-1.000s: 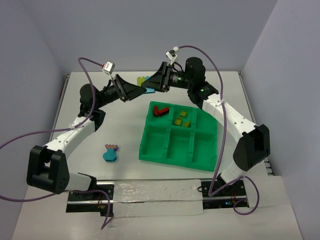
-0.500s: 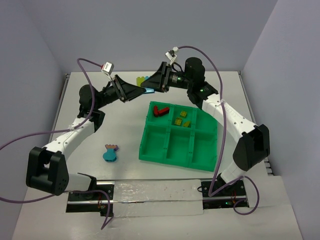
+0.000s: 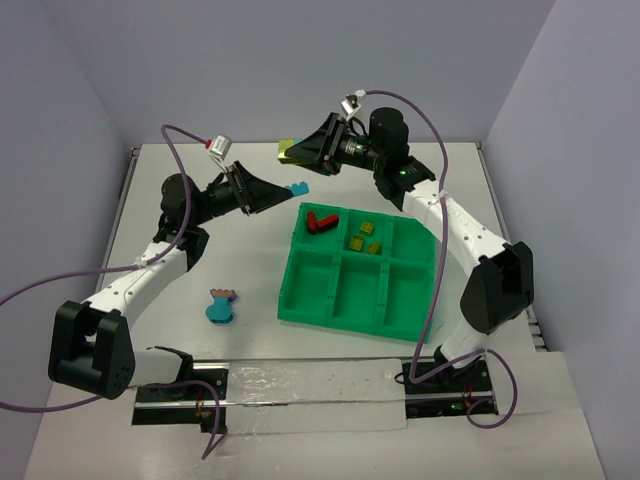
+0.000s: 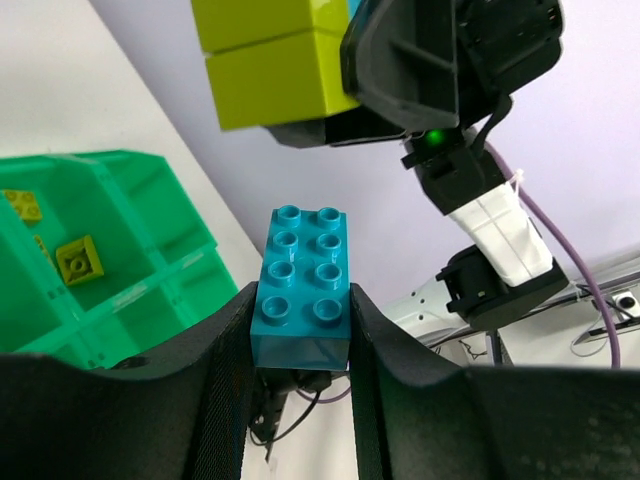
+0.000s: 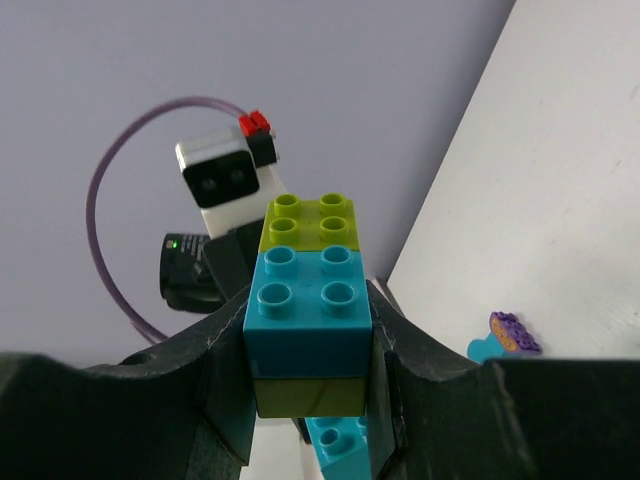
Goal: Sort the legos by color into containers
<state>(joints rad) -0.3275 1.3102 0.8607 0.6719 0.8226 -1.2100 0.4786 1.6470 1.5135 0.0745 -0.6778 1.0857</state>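
Note:
My left gripper [image 3: 288, 190] is shut on a blue lego brick [image 3: 298, 187], held in the air left of the green tray [image 3: 290, 275]; in the left wrist view the brick [image 4: 305, 290] sits between the fingers. My right gripper [image 3: 297, 152] is shut on a cluster of yellow-green and cyan legos [image 3: 289, 149], raised behind the tray; the cluster is in the middle of the right wrist view [image 5: 310, 310]. The two grippers face each other, bricks close but apart. Two red legos lie in the far left compartment, yellow-green legos [image 3: 362, 235] in the far middle one.
A blue piece with a purple and orange top [image 3: 221, 305] lies on the white table left of the tray; it also shows in the right wrist view [image 5: 505, 340]. The tray's near row of compartments holds nothing visible. Purple cables hang from both arms.

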